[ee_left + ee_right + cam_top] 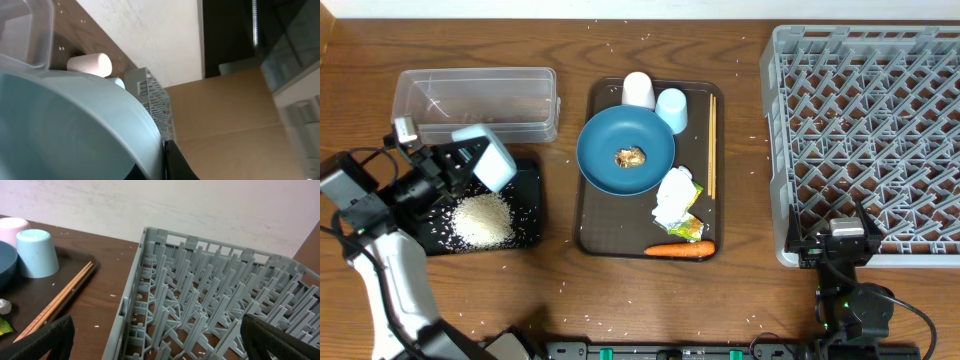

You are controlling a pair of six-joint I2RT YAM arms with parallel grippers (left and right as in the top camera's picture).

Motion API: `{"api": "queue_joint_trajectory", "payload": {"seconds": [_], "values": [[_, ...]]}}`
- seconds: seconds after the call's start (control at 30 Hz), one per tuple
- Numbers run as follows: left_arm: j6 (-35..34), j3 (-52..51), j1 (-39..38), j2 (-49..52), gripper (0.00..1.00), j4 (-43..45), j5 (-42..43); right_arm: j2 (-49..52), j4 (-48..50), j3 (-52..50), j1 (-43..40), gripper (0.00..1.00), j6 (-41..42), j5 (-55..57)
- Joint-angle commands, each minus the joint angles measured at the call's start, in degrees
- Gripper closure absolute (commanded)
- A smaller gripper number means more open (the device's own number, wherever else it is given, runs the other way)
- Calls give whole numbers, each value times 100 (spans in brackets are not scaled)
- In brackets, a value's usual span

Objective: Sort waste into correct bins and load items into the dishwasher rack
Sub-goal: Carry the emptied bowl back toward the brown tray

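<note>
White rice (482, 221) heaped on black tray (527, 192), light-blue bowl (486, 156) tilted above.

You've a brown serving tray (610, 232) mid-surface (570, 290); white wall (200, 205) behind it, cardboard panel (225, 115) beyond.

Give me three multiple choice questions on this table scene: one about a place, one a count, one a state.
1. Where does the rice pile lie?
A) clear tub
B) black tray
C) dark-blue dish

2. How many cups are on the brown serving tray?
A) one
B) two
C) four

3. What does the left gripper hold?
A) small light-blue bowl
B) carrot
C) nothing

Answers:
1 B: the white heap sits inside the black tray.
2 B: only a white cup and a pale-blue cup are there.
3 A: its fingers are shut on the bowl, tilted above the rice.
</note>
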Motion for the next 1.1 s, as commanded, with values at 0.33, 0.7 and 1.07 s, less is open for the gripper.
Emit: {"api": "queue_joint_trajectory", "payload": {"seconds": [0.33, 0.7, 1.07], "values": [[688, 59, -2162, -1928, 94, -2116, -3792, -37, -26, -4, -48, 1, 24, 55], [756, 57, -4889, -2162, 94, -3108, -6194, -37, -26, -4, -48, 1, 24, 55], [411, 57, -6686, -702, 94, -2780, -7635, -37, -26, -4, -48, 1, 24, 55]]}}
